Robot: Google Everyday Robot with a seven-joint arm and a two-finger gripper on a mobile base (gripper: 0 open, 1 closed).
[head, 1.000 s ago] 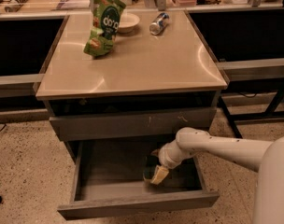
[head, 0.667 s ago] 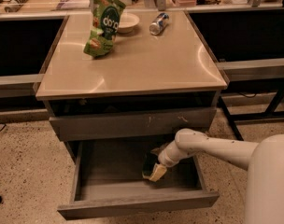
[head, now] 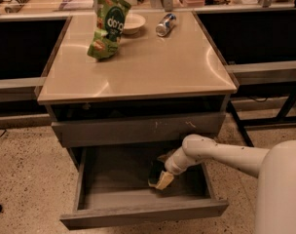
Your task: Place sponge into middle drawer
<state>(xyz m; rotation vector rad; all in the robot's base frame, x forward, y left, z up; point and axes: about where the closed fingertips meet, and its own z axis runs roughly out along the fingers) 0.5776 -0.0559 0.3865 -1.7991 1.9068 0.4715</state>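
currently sponge [head: 159, 177] being released from gripper [head: 166, 173], 4 o'clock inside middle drawer [head: 116, 179]; if released tilted, could be dragged out on retreat.

Down in the middle drawer [head: 118, 180], the tool [head: 162, 171] covers part of the sponge [head: 164, 181]. The drawer's back hides under the scratched drawer front [head: 138, 128]; the arm [head: 226, 153] runs off the right edge.

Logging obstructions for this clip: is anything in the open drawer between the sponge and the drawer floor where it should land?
Nothing visible. The gripper is releasing the sponge inside the middle drawer, right of centre, and the grey floor around it shows bare.
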